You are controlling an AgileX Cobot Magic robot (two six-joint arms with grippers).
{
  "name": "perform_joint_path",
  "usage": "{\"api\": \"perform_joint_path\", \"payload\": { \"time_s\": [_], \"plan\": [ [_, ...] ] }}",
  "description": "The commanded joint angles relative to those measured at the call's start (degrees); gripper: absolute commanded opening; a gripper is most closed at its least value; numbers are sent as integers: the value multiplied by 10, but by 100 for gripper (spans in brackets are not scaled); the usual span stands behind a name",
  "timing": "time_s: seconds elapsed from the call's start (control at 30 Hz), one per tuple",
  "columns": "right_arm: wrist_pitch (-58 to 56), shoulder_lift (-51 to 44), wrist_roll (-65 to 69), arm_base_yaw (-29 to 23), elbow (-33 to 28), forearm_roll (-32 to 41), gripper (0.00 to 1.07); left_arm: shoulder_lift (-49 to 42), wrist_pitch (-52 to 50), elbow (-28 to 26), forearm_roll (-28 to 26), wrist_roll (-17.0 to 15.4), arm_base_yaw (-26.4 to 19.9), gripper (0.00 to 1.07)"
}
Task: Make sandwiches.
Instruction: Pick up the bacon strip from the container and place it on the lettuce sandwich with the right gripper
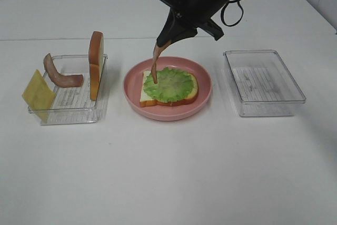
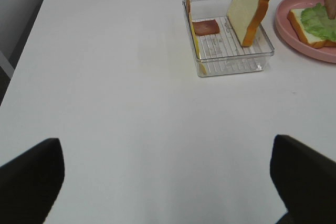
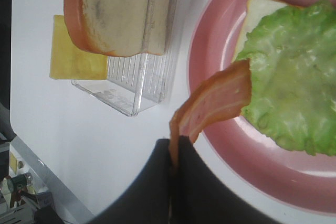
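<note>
A pink plate (image 1: pixel 202 98) in the middle holds a bread slice (image 1: pixel 192 95) with a green lettuce leaf (image 1: pixel 171 84) on it. My right gripper (image 1: pixel 169 35) is shut on a bacon strip (image 1: pixel 156 61) that hangs down; its lower end touches the lettuce. In the right wrist view the bacon strip (image 3: pixel 215 103) runs from the gripper (image 3: pixel 173 158) to the lettuce (image 3: pixel 294 82). A clear tray (image 1: pixel 68 111) at the left holds a second bacon strip (image 1: pixel 60 75), an upright bread slice (image 1: pixel 96 64) and a yellow cheese square (image 1: pixel 38 95). My left gripper (image 2: pixel 168 182) is open over bare table.
An empty clear tray (image 1: pixel 263 82) stands right of the plate. The white table has a seam along the back. The right arm and its cable (image 1: pixel 231 9) hang over the plate's far side.
</note>
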State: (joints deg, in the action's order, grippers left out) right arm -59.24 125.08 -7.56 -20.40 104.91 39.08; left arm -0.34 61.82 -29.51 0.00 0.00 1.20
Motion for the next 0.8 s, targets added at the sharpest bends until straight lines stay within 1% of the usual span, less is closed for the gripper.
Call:
{"api": "perform_joint_path", "payload": {
  "time_s": [0.03,0.17,0.43,0.8],
  "plan": [
    [1,20,-11,-10,24,13,0,-9,-2,-1,0,0,0,102],
    [-8,49,-11,-16,55,23,0,-9,-2,-1,0,-3,0,102],
    [-13,77,-11,-16,78,43,0,-9,-2,-1,0,-3,0,102],
    [-15,90,-13,-16,79,34,0,-9,-2,-1,0,-3,0,102]
  ]
}}
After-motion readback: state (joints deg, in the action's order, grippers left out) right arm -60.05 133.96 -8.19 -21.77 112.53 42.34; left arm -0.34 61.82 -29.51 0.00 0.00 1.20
